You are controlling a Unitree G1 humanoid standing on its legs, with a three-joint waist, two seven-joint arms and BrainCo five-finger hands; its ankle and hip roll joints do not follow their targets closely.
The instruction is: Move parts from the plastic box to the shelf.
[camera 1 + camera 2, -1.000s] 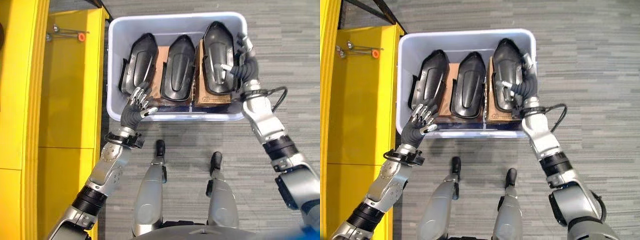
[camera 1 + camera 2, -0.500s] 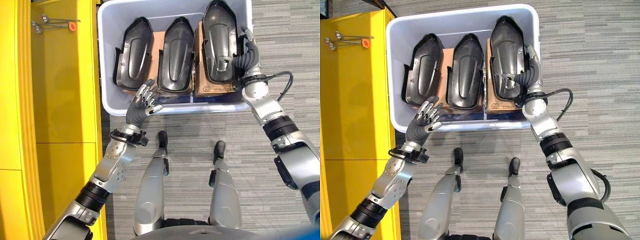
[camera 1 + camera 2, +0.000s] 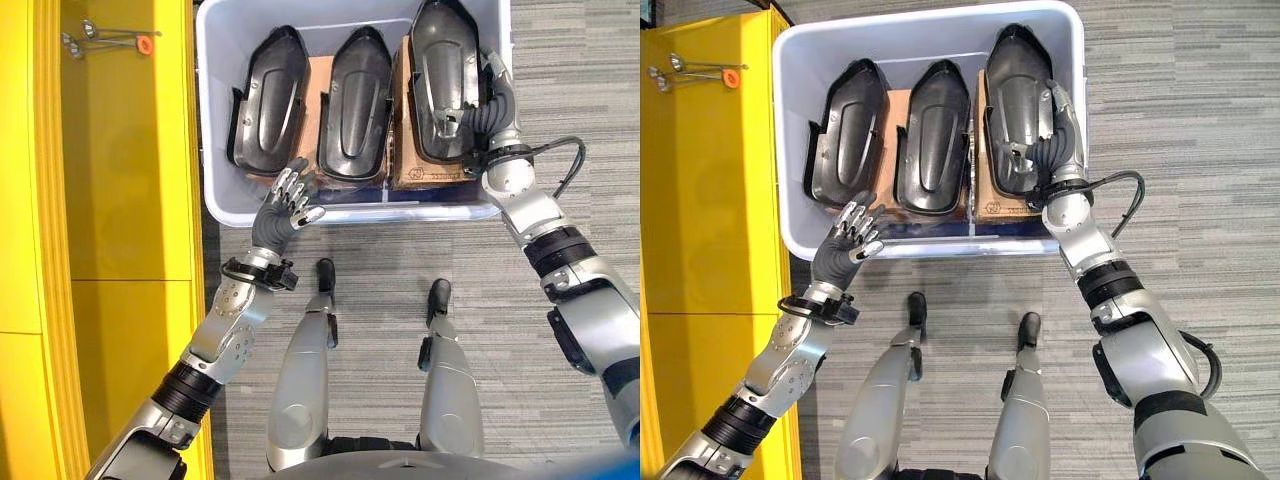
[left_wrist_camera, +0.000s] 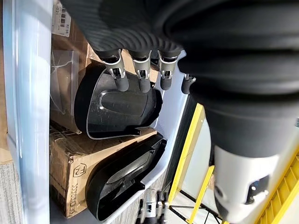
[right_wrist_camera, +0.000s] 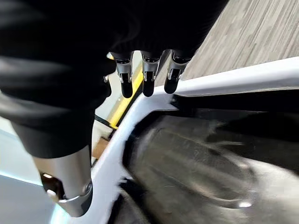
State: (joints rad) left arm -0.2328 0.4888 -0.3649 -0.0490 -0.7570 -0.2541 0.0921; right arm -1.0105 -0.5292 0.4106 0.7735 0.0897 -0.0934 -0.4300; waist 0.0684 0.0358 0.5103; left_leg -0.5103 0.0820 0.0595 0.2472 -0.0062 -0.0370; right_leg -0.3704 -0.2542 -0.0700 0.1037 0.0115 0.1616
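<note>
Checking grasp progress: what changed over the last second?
The view shifted, so the camera moved. The right hand went deeper along the rightmost black part, thumb on its face, fingers on its outer edge. The left hand still hovers open at the plastic box near rim. All three parts remain in the box.

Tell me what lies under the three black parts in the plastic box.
Brown cardboard boxes lie under the black parts in the plastic box. What the cardboard holds, and the floor of the plastic box, stay covered.
</note>
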